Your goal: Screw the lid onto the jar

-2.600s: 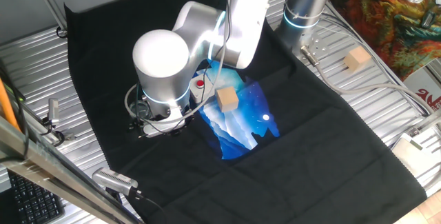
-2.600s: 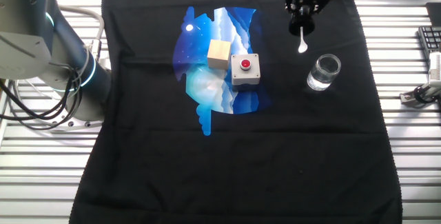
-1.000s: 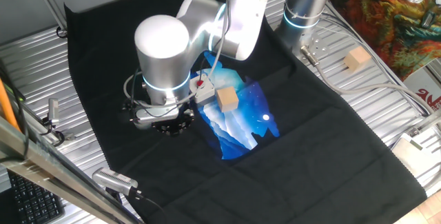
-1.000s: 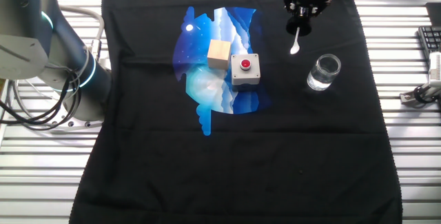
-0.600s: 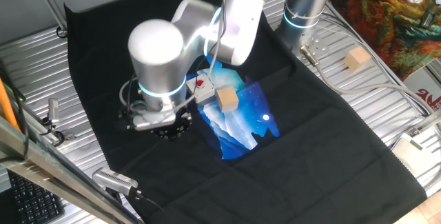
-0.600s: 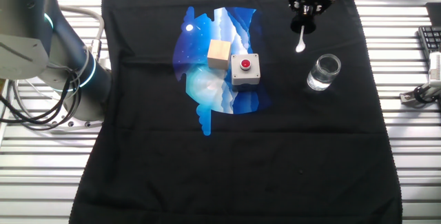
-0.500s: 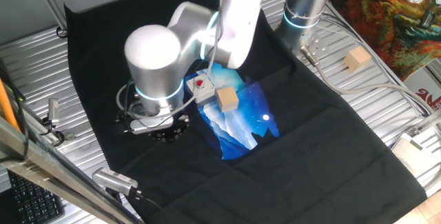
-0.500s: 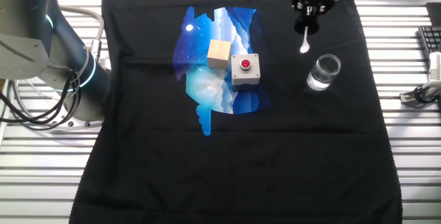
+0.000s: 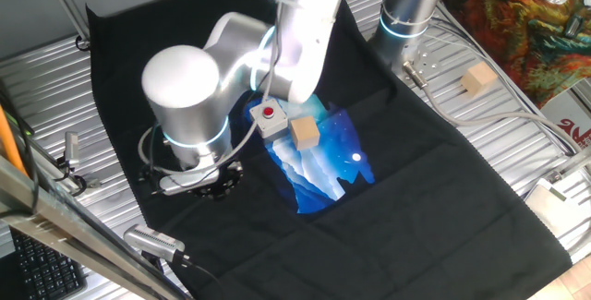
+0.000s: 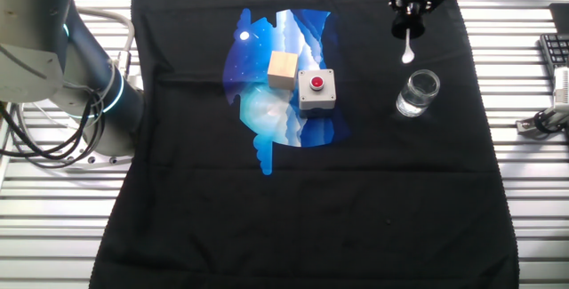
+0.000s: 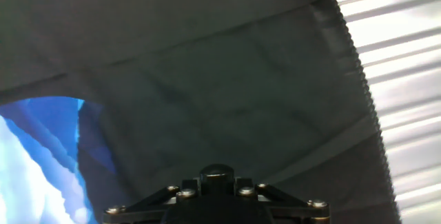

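Gripper (image 10: 412, 13): clamped on the lid (image 10: 408, 33), held above the black cloth (image 10: 373, 191)
Jar (image 10: 417, 92): near, not beneath
Risk: off-centre descent could cross-thread or topple it

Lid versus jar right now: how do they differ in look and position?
The lid is black with a white tip hanging below it; the jar is clear glass. The lid is held off the cloth in the gripper, while the jar stands upright and open on the black cloth. They are apart, not yet mated.
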Action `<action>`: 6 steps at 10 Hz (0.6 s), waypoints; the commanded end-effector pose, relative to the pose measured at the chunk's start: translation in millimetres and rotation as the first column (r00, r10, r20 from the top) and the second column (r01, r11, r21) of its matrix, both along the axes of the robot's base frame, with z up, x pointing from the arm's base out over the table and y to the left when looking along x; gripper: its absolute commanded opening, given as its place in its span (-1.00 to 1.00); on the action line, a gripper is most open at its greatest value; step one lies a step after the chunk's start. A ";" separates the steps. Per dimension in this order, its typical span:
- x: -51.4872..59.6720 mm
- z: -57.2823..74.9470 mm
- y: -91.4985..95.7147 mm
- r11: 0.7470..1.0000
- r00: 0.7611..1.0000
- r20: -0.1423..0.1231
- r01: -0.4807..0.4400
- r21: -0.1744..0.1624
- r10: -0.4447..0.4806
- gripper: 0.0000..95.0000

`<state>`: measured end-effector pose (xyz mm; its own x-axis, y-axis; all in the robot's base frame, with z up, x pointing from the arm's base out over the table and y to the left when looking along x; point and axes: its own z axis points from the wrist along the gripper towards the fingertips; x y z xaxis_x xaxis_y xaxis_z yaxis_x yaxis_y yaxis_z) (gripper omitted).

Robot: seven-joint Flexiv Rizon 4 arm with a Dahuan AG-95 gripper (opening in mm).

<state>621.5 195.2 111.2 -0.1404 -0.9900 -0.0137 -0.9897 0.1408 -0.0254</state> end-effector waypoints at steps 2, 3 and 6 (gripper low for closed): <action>6.1 0.4 1.0 1.000 1.000 -0.004 0.001 0.001 -0.001 -1.00; 8.4 0.5 1.6 1.000 1.000 -0.006 0.003 0.000 -0.003 -1.00; 10.4 -1.0 -0.9 1.000 1.000 -0.007 -0.001 0.004 0.001 -1.00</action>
<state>632.1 193.2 110.1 -0.1400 -0.9900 -0.0152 -0.9899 0.1403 -0.0182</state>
